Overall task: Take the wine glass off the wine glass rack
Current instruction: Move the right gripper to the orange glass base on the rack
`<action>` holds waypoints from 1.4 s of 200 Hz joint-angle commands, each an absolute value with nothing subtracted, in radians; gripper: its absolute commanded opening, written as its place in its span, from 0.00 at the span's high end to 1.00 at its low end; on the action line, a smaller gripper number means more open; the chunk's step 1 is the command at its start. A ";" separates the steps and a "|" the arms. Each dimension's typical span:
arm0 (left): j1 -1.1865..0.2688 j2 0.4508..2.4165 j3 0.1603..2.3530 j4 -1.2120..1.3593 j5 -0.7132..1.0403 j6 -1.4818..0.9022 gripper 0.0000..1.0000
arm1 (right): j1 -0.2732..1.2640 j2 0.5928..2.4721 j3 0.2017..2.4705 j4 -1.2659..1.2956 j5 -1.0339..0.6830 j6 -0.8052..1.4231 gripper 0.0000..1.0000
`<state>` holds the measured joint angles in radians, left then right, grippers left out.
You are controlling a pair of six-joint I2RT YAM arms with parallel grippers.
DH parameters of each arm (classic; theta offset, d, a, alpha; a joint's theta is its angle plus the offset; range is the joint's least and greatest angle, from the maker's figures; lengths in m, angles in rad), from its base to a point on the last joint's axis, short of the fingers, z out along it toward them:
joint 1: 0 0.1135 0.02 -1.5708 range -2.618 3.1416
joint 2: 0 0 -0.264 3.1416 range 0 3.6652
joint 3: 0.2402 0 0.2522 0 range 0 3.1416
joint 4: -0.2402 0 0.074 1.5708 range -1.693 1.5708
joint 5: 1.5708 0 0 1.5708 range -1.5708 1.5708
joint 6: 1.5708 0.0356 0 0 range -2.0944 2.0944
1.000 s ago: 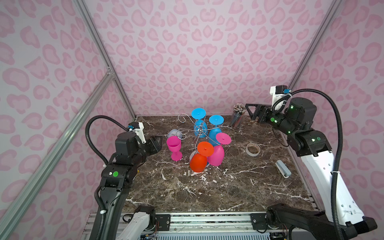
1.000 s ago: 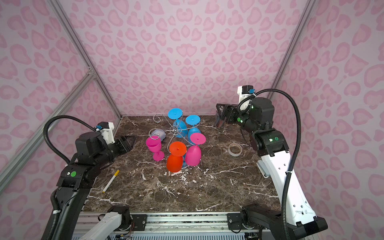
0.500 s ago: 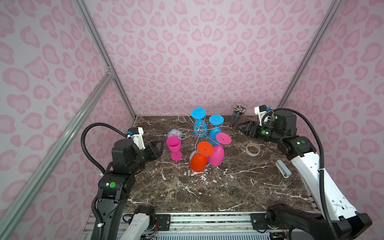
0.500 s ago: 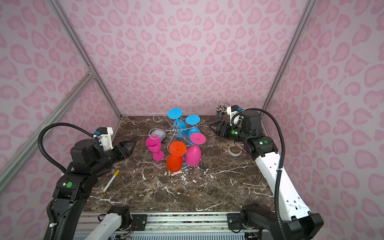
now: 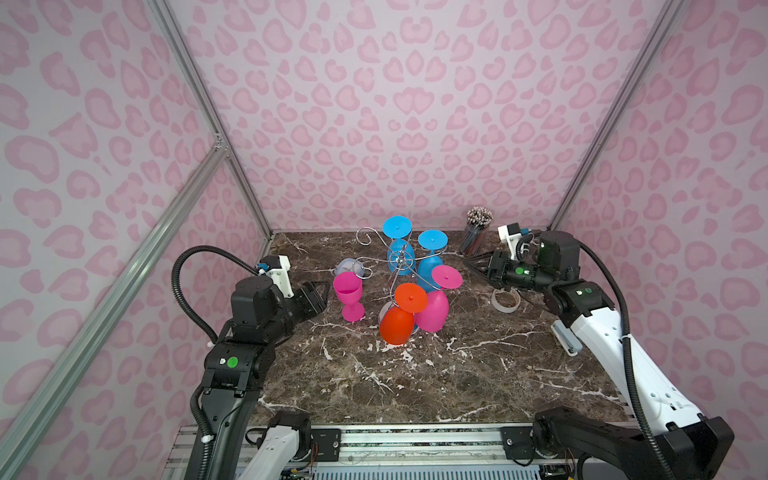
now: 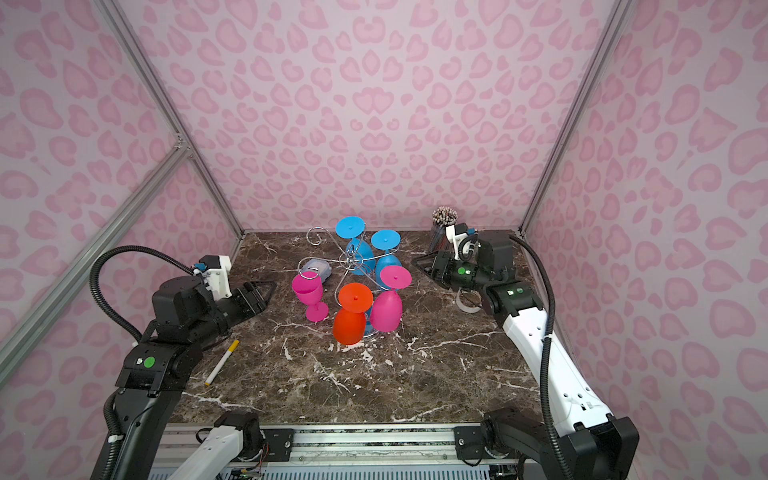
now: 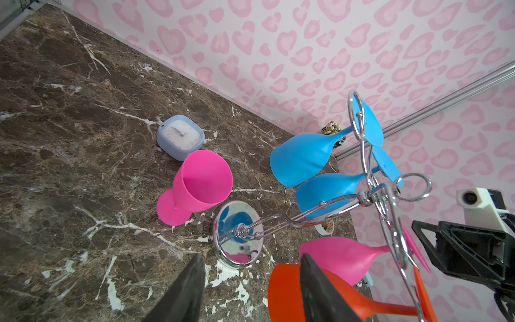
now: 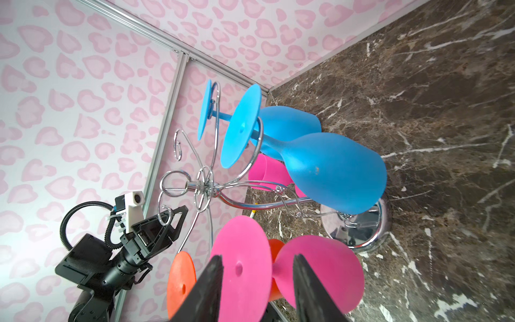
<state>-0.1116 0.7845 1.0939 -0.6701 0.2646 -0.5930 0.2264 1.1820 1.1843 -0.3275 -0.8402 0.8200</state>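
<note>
- The rack (image 5: 400, 261) stands mid-table towards the back. Four glasses hang from it bowl-down: two blue glasses (image 5: 430, 266) at the rear, and a pink glass (image 5: 432, 309) and an orange glass (image 5: 397, 326) at the front.
- We judge the pink glass to be the target, since the right wrist view frames its foot between the fingers.
- The right claw (image 5: 469, 266) is spread and empty, near the rack's right side but apart from it.
- The left claw (image 5: 322, 297) is also spread and empty, just beside a standing glass (image 5: 349, 291) that is upright on the table (image 5: 415, 374).
- We think pulling the foot any way but out along its wire arm would snag it on the scroll end, dragging or tipping the rack.
- The orange glass hangs close against the pink one, so a wide approach could knock it loose.
- The smooth bowl may slip in a light pinch.
- A clock (image 7: 180, 136) sits behind the standing glass.
- A pencil cup (image 5: 476, 232) and a tape roll (image 5: 505, 300) crowd the right claw's side, and a pen (image 6: 223, 361) lies by the left arm.
</note>
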 commanded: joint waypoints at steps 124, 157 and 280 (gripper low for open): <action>-0.112 0.743 1.093 -0.657 0.267 -0.603 0.43 | 0.532 0.978 1.063 -0.247 -0.662 1.054 0.60; -0.111 0.744 1.077 -0.637 0.270 -0.617 0.43 | 0.579 0.946 0.969 -0.117 -0.612 1.156 0.62; -0.112 0.723 1.062 -0.657 0.264 -0.612 0.43 | 0.704 1.000 0.869 0.091 -0.540 1.251 0.66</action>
<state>-0.1116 0.7223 1.0683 -0.6640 0.2623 -0.6086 0.6979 0.9936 0.8825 0.0101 -0.5575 1.2385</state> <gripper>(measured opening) 0.567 0.342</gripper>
